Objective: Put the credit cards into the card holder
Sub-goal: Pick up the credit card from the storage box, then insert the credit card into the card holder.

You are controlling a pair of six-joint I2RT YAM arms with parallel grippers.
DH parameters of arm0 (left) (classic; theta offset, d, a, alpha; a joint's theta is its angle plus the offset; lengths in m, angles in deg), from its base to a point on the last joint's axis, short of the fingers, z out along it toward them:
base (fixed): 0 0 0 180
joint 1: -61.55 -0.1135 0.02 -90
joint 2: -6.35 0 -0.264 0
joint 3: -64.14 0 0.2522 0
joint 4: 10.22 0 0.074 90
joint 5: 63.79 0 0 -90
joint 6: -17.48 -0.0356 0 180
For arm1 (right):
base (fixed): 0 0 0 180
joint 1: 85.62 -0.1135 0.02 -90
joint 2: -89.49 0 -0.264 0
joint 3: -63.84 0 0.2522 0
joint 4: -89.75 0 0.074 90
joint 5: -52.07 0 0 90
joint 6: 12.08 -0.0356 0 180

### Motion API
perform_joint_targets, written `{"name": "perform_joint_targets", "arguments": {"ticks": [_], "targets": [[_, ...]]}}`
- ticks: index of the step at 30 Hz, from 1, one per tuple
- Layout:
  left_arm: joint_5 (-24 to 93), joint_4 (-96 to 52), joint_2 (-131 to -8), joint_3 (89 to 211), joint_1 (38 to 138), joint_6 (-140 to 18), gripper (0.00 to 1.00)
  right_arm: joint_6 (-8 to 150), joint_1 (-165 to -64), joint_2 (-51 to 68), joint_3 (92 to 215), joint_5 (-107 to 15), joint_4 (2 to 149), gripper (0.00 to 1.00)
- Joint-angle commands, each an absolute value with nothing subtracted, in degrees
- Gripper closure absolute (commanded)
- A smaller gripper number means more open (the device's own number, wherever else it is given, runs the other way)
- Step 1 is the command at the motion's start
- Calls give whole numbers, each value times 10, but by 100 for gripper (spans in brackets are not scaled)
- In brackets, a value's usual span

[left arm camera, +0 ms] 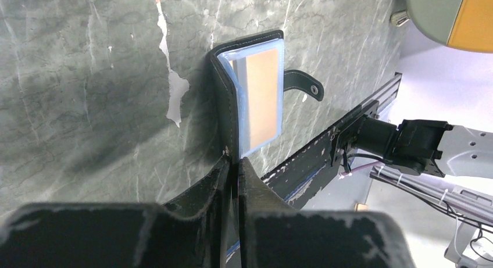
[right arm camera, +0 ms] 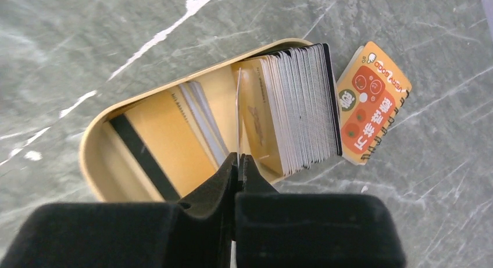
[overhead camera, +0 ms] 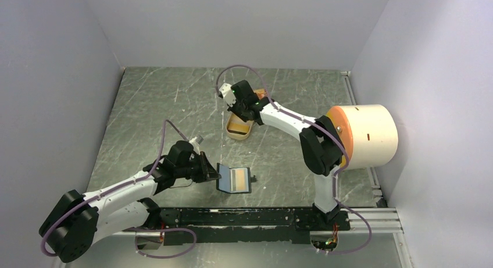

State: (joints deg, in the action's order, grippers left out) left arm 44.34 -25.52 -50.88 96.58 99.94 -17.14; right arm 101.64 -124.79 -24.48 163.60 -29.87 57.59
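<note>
The black card holder (overhead camera: 234, 179) lies open near the table's front, one flap raised. In the left wrist view a tan-orange card (left arm camera: 261, 93) sits in its blue-lined sleeve, and its snap tab (left arm camera: 302, 83) sticks out. My left gripper (left arm camera: 237, 161) is shut on the raised black flap (left arm camera: 228, 105); it also shows in the top view (overhead camera: 212, 174). My right gripper (right arm camera: 239, 158) is shut on a thin pale card (right arm camera: 238, 111), seen edge-on, standing over the tan-gold tin (right arm camera: 93, 157). The tin holds a stack of cards (right arm camera: 296, 105) and loose cards (right arm camera: 168, 146).
A small orange spiral notebook (right arm camera: 372, 102) lies beside the tin's far end. A large cream cylinder with an orange end (overhead camera: 363, 134) stands at the right by the right arm. A black rail (overhead camera: 250, 218) runs along the near edge. Walls close in the table.
</note>
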Motion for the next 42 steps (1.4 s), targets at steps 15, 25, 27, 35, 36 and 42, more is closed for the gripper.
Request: {"name": "perform_joint_targets", "arguments": {"ticks": [15,25,27,35,36,42], "targets": [[412,-159,-596,974,994,-122,76,571,-1256,32,1368,-532,634,100],[442,-92,-599,907,993,-113,66,368,-1301,141,1150,-537,809,100],[438,-97,-601,905,993,-116,67,341,-1305,143,1119,-538,844,100],[438,-99,-609,900,993,-127,76,260,-1309,115,1043,-559,961,100],[440,-95,-608,896,993,-126,77,253,-1310,112,1039,-556,967,100],[449,-77,-603,880,993,-119,78,215,-1321,102,1007,-533,1005,100]]}}
